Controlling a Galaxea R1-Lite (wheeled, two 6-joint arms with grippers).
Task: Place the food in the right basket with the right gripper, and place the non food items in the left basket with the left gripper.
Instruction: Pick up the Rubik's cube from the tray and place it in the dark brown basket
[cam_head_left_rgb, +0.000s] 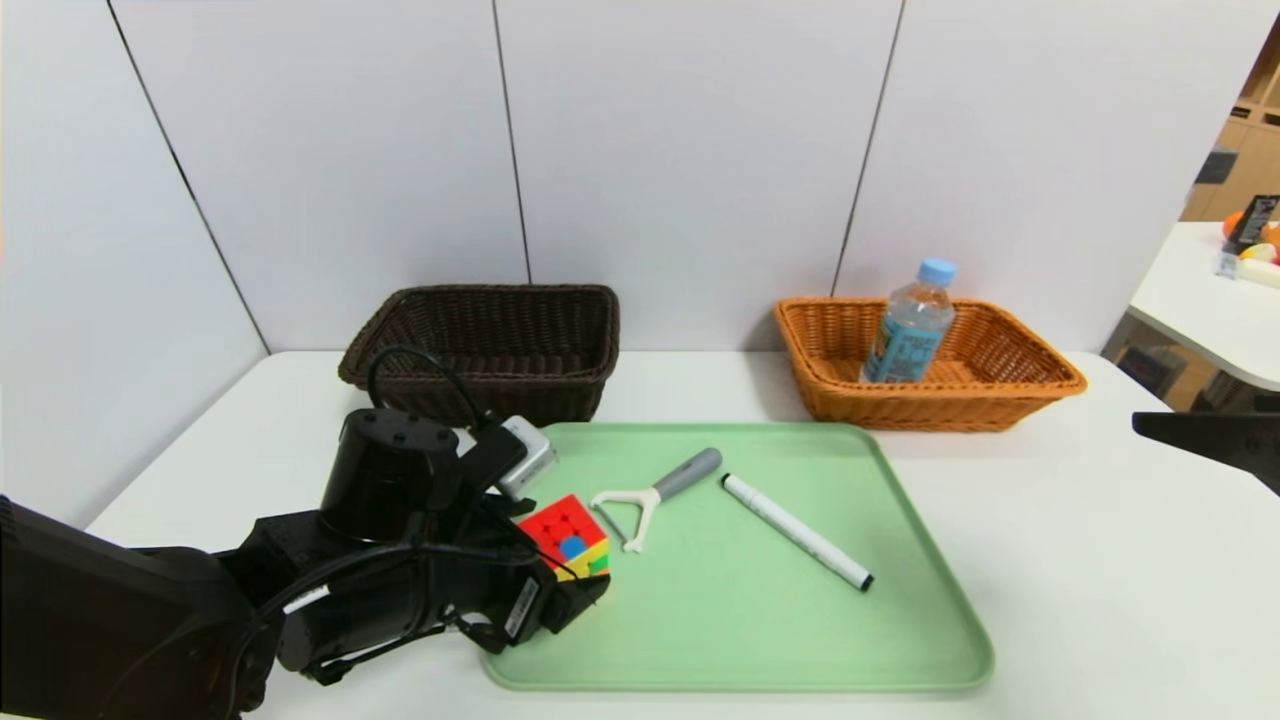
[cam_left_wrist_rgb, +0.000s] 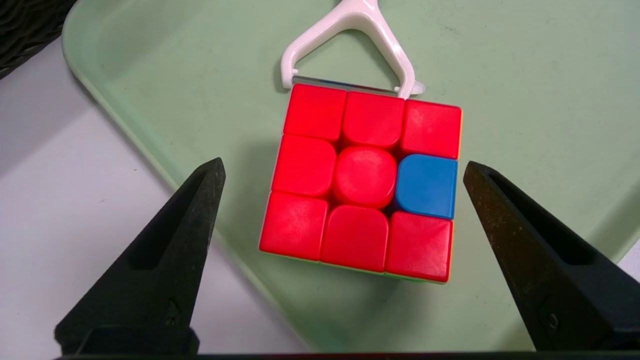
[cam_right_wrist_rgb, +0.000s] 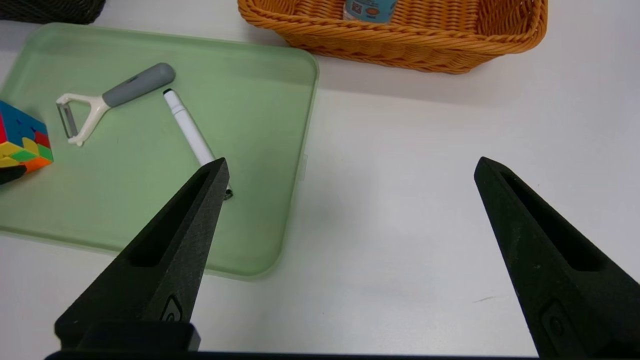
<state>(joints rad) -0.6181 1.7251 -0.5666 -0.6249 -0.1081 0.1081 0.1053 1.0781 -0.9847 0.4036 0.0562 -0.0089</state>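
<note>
Cube pickup: my left gripper (cam_left_wrist_rgb: 342, 167), fingers apart, straddles the puzzle cube (cam_left_wrist_rgb: 361, 182) at the tray's (cam_head_left_rgb: 900, 640) left edge; next, close. Right gripper (cam_right_wrist_rgb: 350, 167) idles apart.

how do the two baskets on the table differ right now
The left basket is dark brown, nearly black; the right basket is orange-tan. The right basket holds a water bottle standing upright; nothing shows inside the left basket, though its floor is partly hidden. Both are rectangular wicker with flared sides, standing behind the green tray.
</note>
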